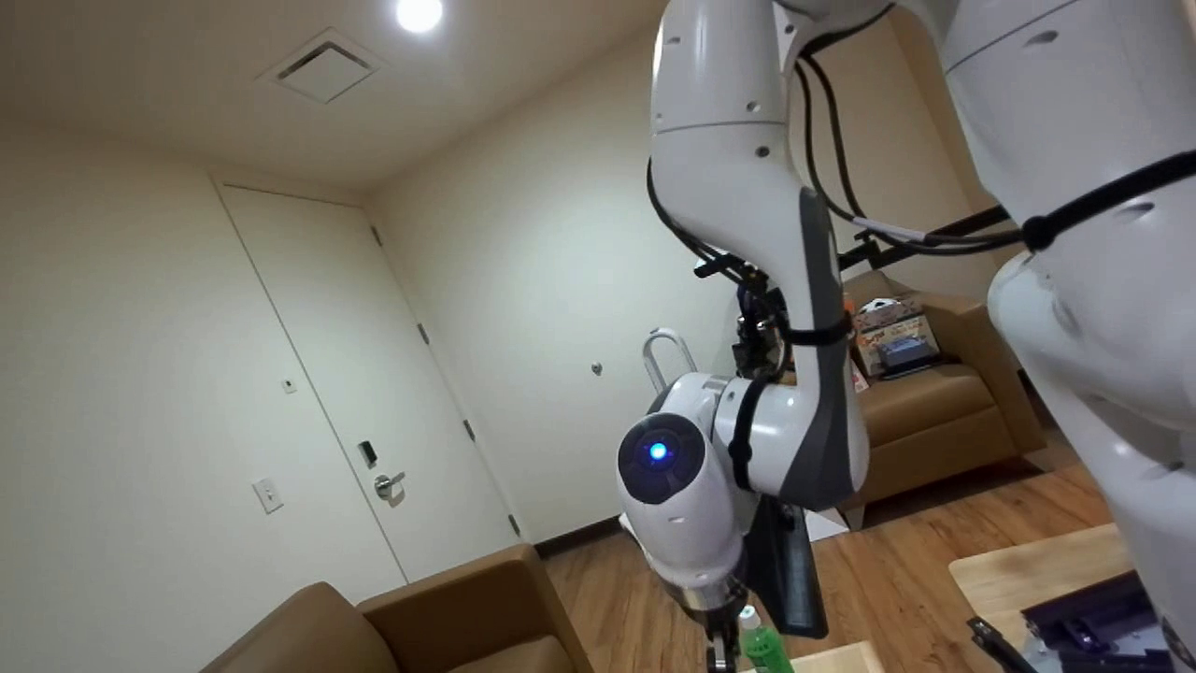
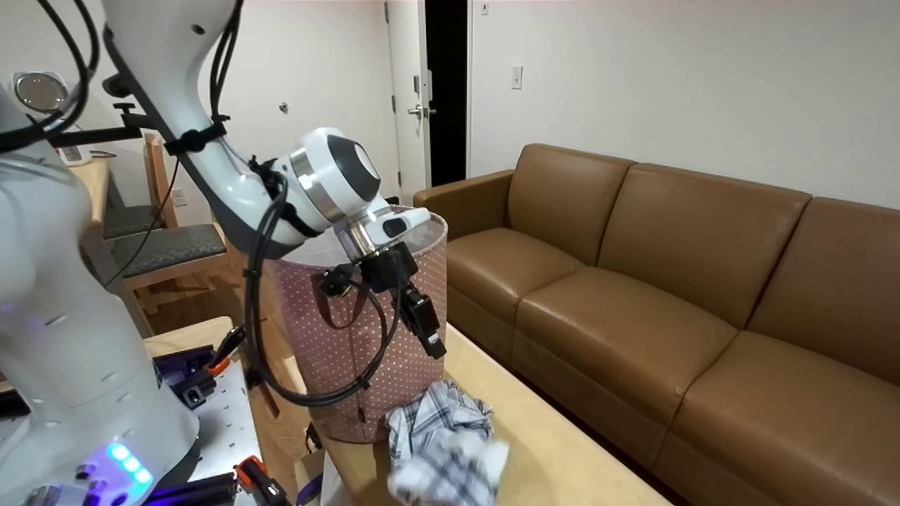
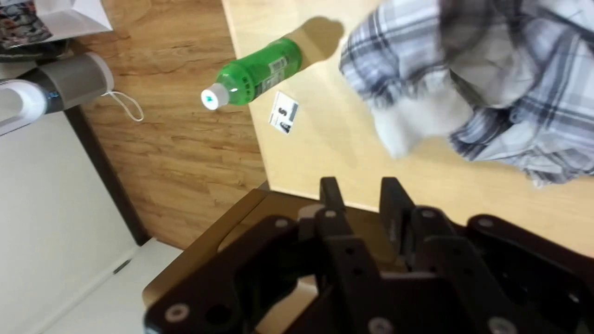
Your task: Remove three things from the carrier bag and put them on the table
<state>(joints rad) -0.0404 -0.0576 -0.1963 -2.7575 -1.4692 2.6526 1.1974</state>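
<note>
Black two-fingered gripper (image 3: 361,191): I have its fingers partly spread with nothing between them, aimed down at a slant.
Tall round white-dotted pink bag (image 2: 330,358): stands upright on the pale wooden surface (image 2: 562,464), long axis vertical. In an exterior view my gripper hangs in front of its side, fingertips seemingly well below the rim, so I judge the next reach calls for rising over that rim first. I can't see what is left inside.
Crumpled white and grey-blue plaid cloth (image 2: 443,450): on the surface, its near part blurred, below the gripper and apart from it, against or just beside the bag's foot, I can't tell which; nor whether it is one piece.
White-capped green plastic bottle (image 3: 257,74): upright near the surface's edge, apart from the cloth, a small printed card (image 3: 284,112) beside it.
Room on my screens: long brown leather sofa (image 2: 619,302) alongside the surface, wood-plank floor (image 3: 185,153), white door (image 1: 364,346).
</note>
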